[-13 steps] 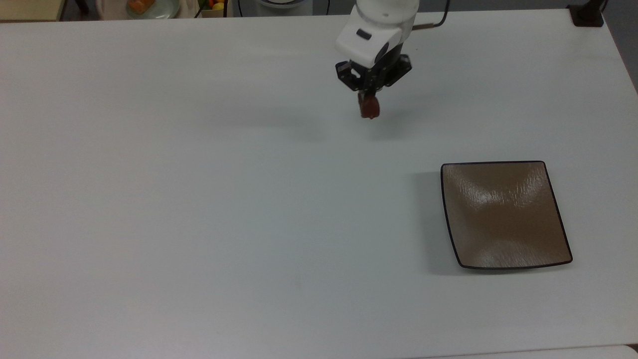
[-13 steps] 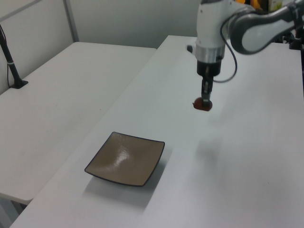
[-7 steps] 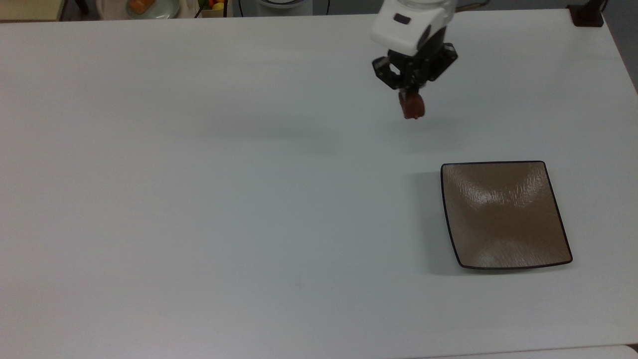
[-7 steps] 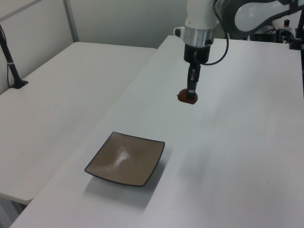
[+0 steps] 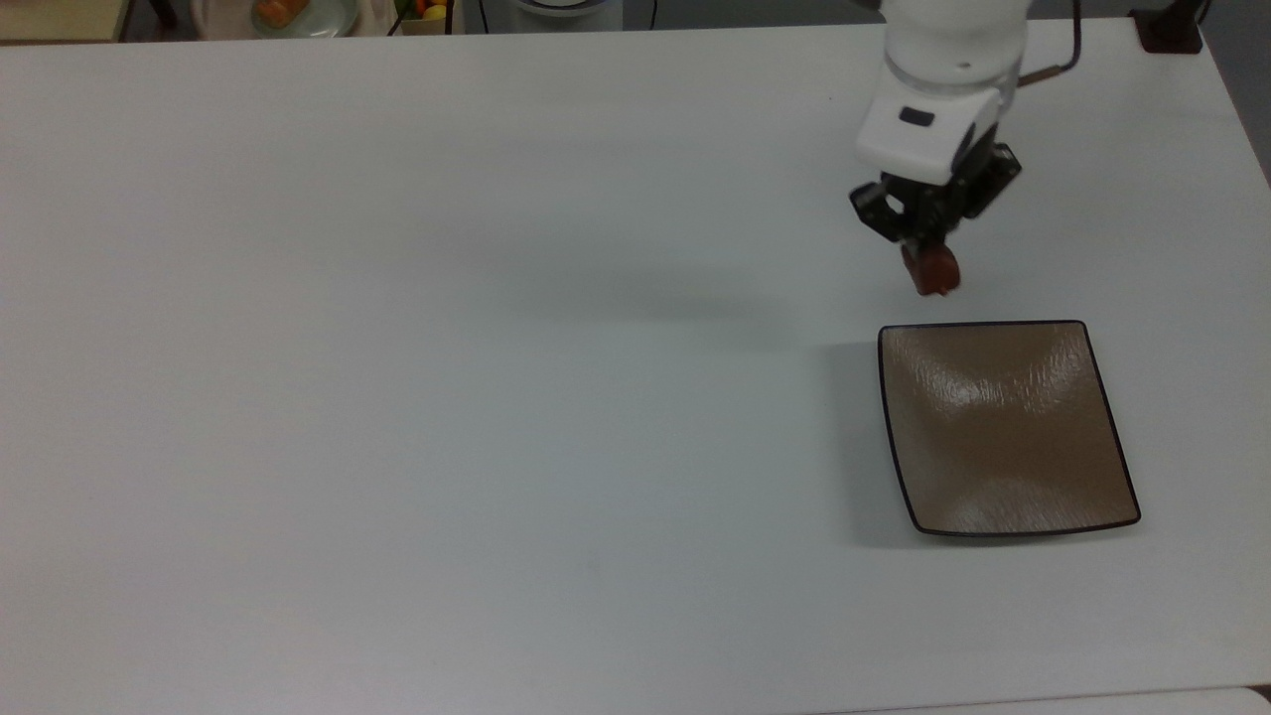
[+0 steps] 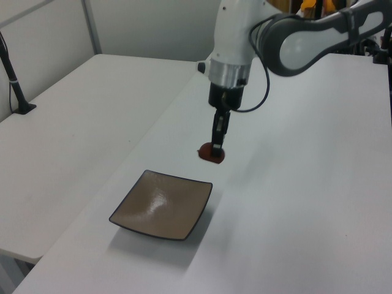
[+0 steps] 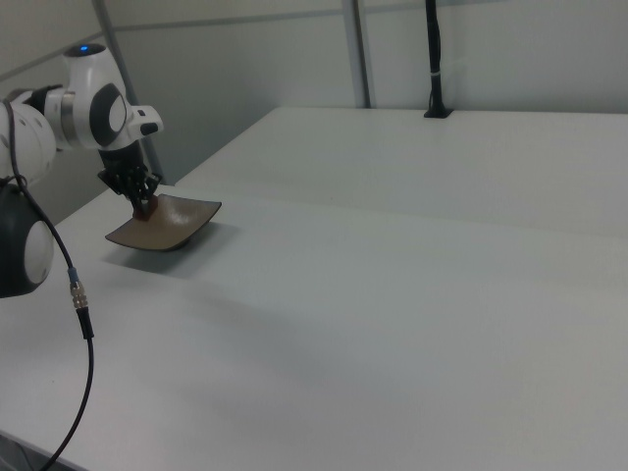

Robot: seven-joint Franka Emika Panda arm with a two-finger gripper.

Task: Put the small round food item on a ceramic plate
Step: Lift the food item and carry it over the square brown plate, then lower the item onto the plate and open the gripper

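I have the small round food item (image 5: 934, 270) clamped in the pincer (image 5: 931, 260), lifted clear of the desk (image 5: 397, 348). In the top view it hangs just short of the ceramic plate's (image 5: 1003, 427) far edge, near that edge's left corner; in the left view it hangs just beyond the plate's far corner, above bare desk. So the pickup looks done and the carry is nearly done. What I judge is left: bring the item over the dished middle of the plate, lower it, and let go.

The plate sits toward the near right corner of the desk in the top view, with nothing on it. The path between the item and the plate is open desk, so I see nothing to steer around. Off the far edge of the desk, at the top view's upper left, a dish with some orange food (image 5: 281, 10) stands well apart from the work. A dark post (image 6: 13, 76) stands on the neighbouring table (image 6: 73, 116), also well away.
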